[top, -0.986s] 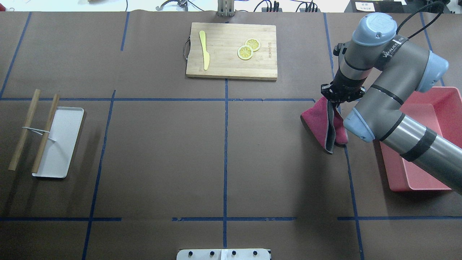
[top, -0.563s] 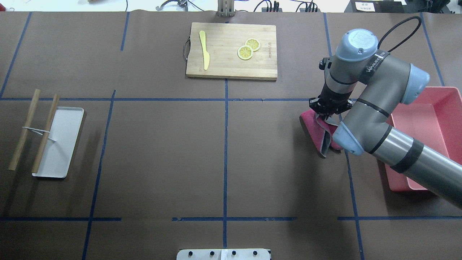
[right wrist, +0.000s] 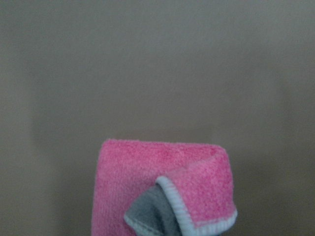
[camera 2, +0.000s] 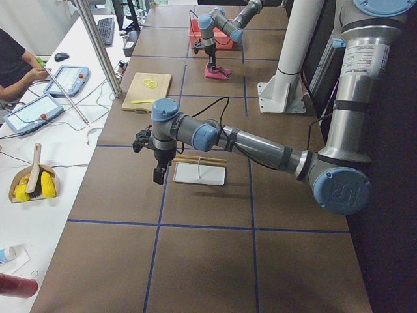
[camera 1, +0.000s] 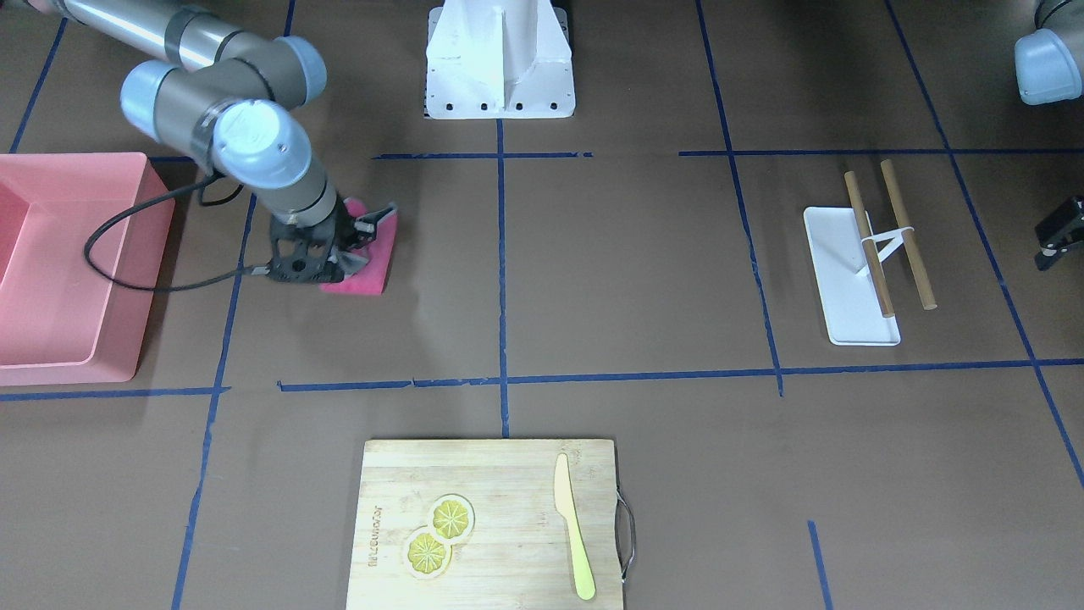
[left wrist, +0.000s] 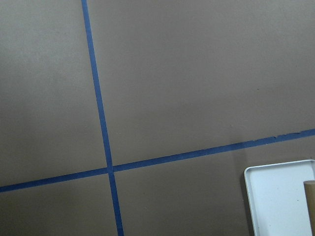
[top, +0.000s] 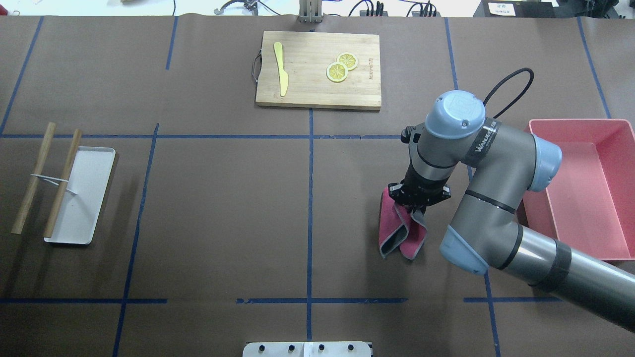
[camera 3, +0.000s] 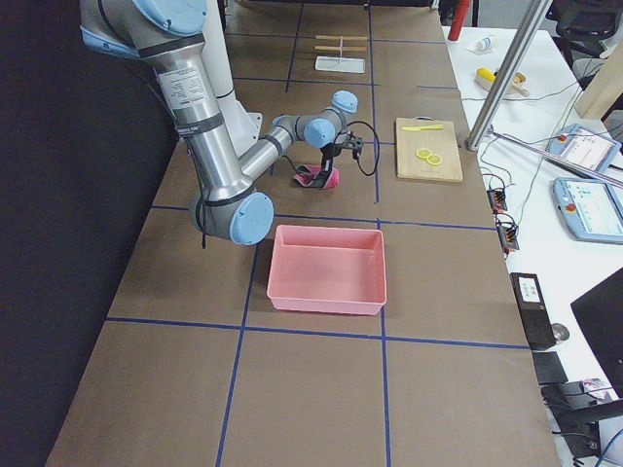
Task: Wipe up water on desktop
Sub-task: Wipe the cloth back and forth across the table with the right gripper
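Note:
The desktop point(top: 223, 198) is a matte dark-brown surface with a grid of blue tape lines. I can make out no water on it. My right gripper point(top: 414, 207) points straight down and is shut on a pink cloth point(top: 399, 233) with a grey back. The cloth hangs folded and rests on the desktop right of the centre line. It also shows in the front view point(camera 1: 373, 254) and in the right wrist view point(right wrist: 162, 187). My left gripper point(camera 1: 1057, 235) hovers beyond the white tray, away from the cloth. I cannot tell whether it is open or shut.
A pink bin point(top: 578, 124) stands at the right, close to my right arm's elbow. A bamboo cutting board point(top: 317, 94) at the back holds a yellow knife point(top: 281, 69) and lemon slices point(top: 337, 72). A white tray point(top: 84, 198) with two bamboo sticks point(top: 34, 178) lies at the left.
My right arm has dragged the pink cloth left and toward the robot's side of the table, away from the pink bin. Nothing else has moved.

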Controlling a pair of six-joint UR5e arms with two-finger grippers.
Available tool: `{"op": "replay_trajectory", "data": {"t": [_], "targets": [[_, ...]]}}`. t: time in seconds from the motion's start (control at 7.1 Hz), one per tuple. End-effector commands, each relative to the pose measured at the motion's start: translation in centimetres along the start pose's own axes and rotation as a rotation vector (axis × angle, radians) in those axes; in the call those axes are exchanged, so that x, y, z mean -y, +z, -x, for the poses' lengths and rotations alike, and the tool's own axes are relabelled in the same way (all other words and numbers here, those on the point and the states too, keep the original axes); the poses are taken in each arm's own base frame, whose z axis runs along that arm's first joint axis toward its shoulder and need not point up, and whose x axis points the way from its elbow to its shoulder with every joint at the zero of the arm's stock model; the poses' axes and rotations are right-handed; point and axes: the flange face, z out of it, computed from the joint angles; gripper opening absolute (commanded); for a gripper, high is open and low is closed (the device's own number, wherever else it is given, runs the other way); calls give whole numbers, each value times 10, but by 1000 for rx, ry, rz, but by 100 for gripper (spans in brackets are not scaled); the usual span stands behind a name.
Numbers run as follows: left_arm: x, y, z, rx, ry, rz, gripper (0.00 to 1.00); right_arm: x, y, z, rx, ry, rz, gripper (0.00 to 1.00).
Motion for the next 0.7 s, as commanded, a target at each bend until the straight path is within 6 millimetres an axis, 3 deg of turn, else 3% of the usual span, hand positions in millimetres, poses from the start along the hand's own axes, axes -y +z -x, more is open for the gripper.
{"op": "replay_trajectory", "data": {"t": [0.0,0.14,0.28,0.42,0.56], "targets": [[0,-1,-1,0,4,-3,100,-54,10,15,17,21,47,0],[0,0,1,3,3,0,100,-55,11,10,14,19,48,0],[-2,4,4,2,-3,10,100,-37,8,-6,-2,27,22,0],[-2,1,8,1,-10,5,100,-5,-4,-34,-17,11,-21,0],[-16,7,18,6,-9,23,100,27,-2,-67,-54,-5,-35,0]]}}
